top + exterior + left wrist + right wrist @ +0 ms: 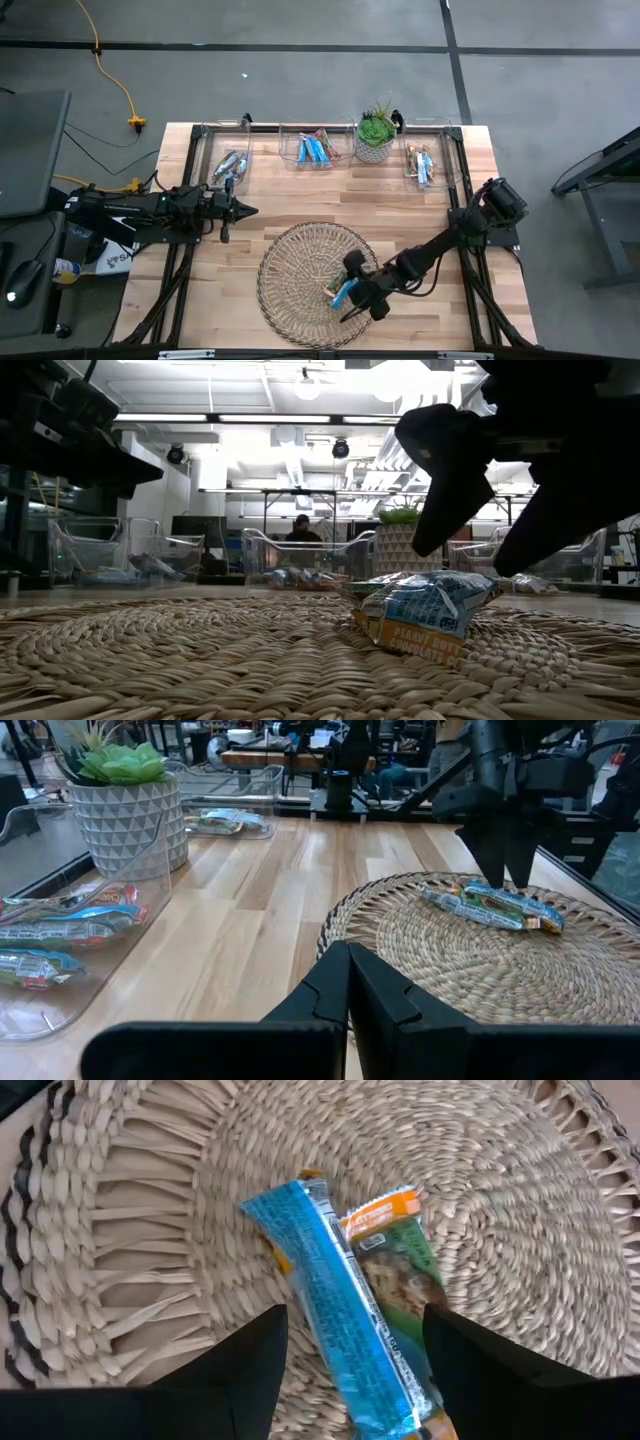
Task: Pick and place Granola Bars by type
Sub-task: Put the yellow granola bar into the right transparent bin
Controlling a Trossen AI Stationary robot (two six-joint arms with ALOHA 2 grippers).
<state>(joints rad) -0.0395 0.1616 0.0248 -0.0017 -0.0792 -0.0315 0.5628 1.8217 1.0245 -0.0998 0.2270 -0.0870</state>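
Two foil-wrapped granola bars lie side by side and touching on the round woven straw mat (300,262): a bright blue and white bar (330,1295) and a green and orange bar (400,1275) just beside it. That mat sits at the middle of the near edge of the wooden desk (470,160). The right gripper (350,1342) hangs directly over the pair with its fingers spread wide, one on each outer side of the two bars, holding nothing. The left gripper (247,210) waits above the desk's left side, fingers closed together and empty.

Along the far edge stand three clear plastic bins: the left bin (222,158), the middle bin (290,150) and the right bin (452,160), each already holding bars, with a small green plant in a white patterned pot (375,135) between the middle and right ones.

Judging by this, the step in hand is picking one of the last two bars off the mat. Because they touch, the next move calls for settling the fingers around one bar only, closing, lifting, then carrying it to the bin holding its kind.
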